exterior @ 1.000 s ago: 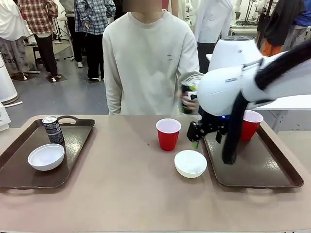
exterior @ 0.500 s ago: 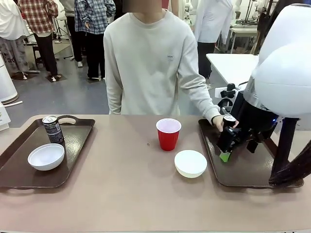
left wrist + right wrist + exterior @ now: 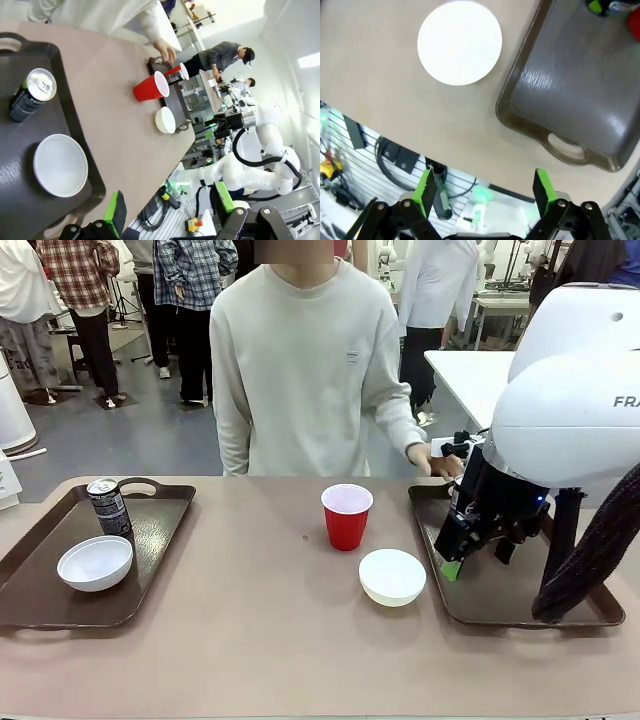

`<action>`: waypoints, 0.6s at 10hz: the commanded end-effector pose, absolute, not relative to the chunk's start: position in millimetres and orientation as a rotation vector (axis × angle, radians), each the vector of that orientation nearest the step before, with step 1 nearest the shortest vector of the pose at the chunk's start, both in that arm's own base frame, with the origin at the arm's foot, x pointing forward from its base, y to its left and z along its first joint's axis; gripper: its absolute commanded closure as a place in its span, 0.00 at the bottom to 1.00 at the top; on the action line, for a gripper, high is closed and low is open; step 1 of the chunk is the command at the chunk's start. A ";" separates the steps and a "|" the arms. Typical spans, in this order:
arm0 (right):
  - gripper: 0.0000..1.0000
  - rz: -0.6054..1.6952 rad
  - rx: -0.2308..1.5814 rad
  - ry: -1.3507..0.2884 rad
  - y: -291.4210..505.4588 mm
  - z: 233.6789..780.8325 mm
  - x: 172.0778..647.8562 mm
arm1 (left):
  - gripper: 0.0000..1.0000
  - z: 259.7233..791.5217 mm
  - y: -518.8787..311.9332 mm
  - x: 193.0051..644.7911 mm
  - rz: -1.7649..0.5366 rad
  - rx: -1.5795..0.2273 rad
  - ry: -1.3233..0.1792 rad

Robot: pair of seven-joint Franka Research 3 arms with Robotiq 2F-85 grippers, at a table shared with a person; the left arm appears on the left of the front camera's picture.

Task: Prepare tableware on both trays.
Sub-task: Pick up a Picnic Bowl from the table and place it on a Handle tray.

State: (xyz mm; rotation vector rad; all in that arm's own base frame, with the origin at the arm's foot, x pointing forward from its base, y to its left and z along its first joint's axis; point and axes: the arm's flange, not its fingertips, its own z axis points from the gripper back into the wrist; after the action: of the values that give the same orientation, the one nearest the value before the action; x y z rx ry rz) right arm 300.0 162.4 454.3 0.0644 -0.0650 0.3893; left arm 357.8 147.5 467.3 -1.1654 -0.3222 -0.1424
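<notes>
Right pincer (image 3: 455,558) spread wide and empty above the right-hand dark brown rectangular plastic tray (image 3: 500,605)!
Just left of that tray a small round white bowl (image 3: 392,576) sits on the tan desk (image 3: 260,640), a red plastic cup (image 3: 346,516) behind it; a person's hand (image 3: 435,462) is at the tray's far end. The left tray (image 3: 160,530) holds a slim black can (image 3: 108,507) and a second white bowl (image 3: 95,563). Left pincer (image 3: 170,210) gapes, holding nothing.

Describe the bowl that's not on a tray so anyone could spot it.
Find the right-hand tray. Just off its left rim, on bare tabletop, sits a small white bowl, with a red cup just beyond it. Unlike the other bowl, it lies on no tray.
</notes>
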 end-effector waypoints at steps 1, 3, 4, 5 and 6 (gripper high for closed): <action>0.00 0.322 0.107 -0.150 168.8 435.0 308.2 | 0.08 468.0 148.3 356.8 -0.149 -1.184 -0.340; 0.00 0.260 0.068 -0.180 184.3 419.0 332.2 | 0.08 468.0 148.3 356.8 -0.149 -1.184 -0.340; 0.00 0.241 0.056 -0.203 191.5 411.0 341.7 | 0.08 468.0 148.3 356.8 -0.149 -1.184 -0.340; 0.00 0.301 0.089 -0.215 197.3 408.2 345.1 | 0.08 468.0 148.3 356.8 -0.149 -1.184 -0.340; 0.00 0.284 0.082 -0.180 182.2 430.2 333.3 | 0.08 468.0 148.3 356.8 -0.149 -1.184 -0.340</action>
State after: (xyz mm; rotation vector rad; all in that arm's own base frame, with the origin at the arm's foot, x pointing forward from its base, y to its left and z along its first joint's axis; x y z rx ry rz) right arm 341.3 190.5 416.2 0.0834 -0.1920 0.2868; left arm 357.9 147.5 467.2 -1.1653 -0.3219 -0.1424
